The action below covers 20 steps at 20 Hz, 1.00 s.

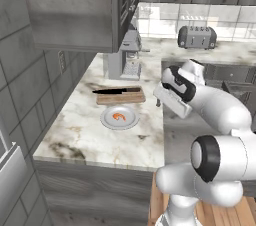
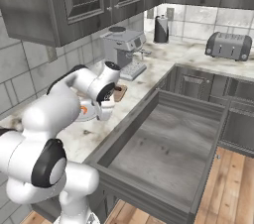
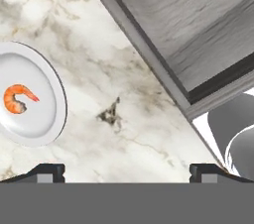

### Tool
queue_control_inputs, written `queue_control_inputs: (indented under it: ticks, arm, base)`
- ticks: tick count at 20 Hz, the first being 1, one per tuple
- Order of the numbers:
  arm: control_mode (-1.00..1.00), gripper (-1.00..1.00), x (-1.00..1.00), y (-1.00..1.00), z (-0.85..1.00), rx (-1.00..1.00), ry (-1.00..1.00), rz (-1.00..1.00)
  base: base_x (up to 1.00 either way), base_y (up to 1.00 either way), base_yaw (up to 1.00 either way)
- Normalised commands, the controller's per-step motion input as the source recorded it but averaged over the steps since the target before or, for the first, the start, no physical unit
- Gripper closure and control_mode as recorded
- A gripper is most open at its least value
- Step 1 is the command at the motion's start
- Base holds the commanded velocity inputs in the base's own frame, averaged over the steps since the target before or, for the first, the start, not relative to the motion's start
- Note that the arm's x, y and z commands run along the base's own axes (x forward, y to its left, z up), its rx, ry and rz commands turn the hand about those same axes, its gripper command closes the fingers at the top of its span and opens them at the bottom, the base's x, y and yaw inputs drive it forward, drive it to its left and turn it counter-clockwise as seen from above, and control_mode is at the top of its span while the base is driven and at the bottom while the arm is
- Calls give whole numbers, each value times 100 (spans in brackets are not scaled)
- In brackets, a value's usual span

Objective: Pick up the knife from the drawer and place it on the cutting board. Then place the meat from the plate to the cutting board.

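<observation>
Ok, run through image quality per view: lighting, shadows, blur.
Left base view: flat even light, soft and slightly grainy; the knife on the cutting board reads clearly, and the underside of the upper cabinet is dim. Right base view: sharp on the drawer; the arm hides most of the plate. Hand view: crisp, no glare; the meat is distinct, with little shadow.
</observation>
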Motion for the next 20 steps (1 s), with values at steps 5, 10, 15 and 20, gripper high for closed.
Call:
queue_control_inputs:
  ticks: [5, 10, 15, 20]
  arm:
    - [-100, -100, 21, 34, 0, -7, 0, 0]
    - [-100, -100, 20, 44, -2, -9, 0, 0]
    - [-100, -100, 42, 23, -28, -3, -4, 0]
    - [-100, -100, 19, 26, -19, 0, 0, 0]
  base:
    - [0, 0, 0]
    - [0, 0, 0]
    - [0, 0, 0]
    - [0, 0, 0]
